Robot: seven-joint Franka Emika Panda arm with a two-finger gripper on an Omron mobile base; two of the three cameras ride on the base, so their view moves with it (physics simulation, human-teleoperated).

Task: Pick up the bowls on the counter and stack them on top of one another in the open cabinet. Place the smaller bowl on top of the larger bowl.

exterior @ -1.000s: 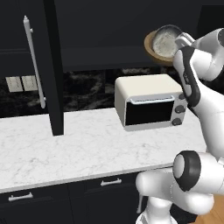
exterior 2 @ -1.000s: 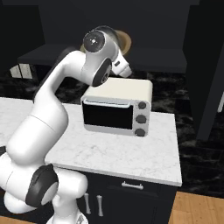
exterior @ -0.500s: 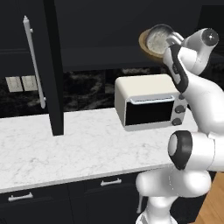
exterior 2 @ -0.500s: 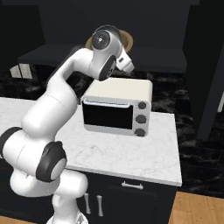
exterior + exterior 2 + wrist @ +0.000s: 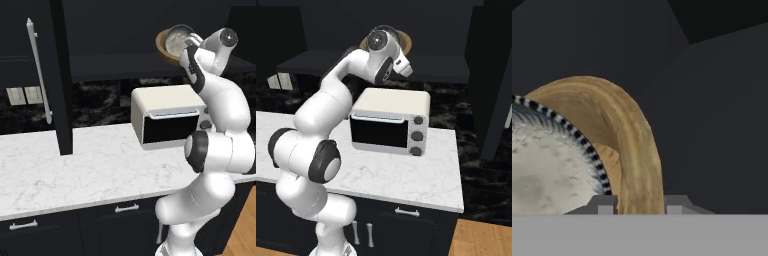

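jaws: we see our jaws [image 5: 640,202] at the bottom middle of the hand view, the two tips set either side of the thick rim of the larger bowl [image 5: 637,150]; they hold it
larger bowl: tan and wooden-looking, at the upper right of the left base view [image 5: 161,44], up at the shelf of the open cabinet [image 5: 125,62], well above the bench [image 5: 90,165]
smaller bowl: grey, pale speckled inside [image 5: 547,170], sitting within the larger one, so in our judgement the stack is made; in the left base view [image 5: 177,39] both seem tilted toward the camera
step in hand: we judge it to be carrying the held bowls into the open cabinet
how to do it well: keep the jaws firm on the rim until the bowls rest on the shelf, and keep low speed so the rim is not knocked and the tilted pair does not slide apart
count: two bowls, one toaster oven [image 5: 167,117], two cabinet doors with long bar handles [image 5: 39,70], one arm
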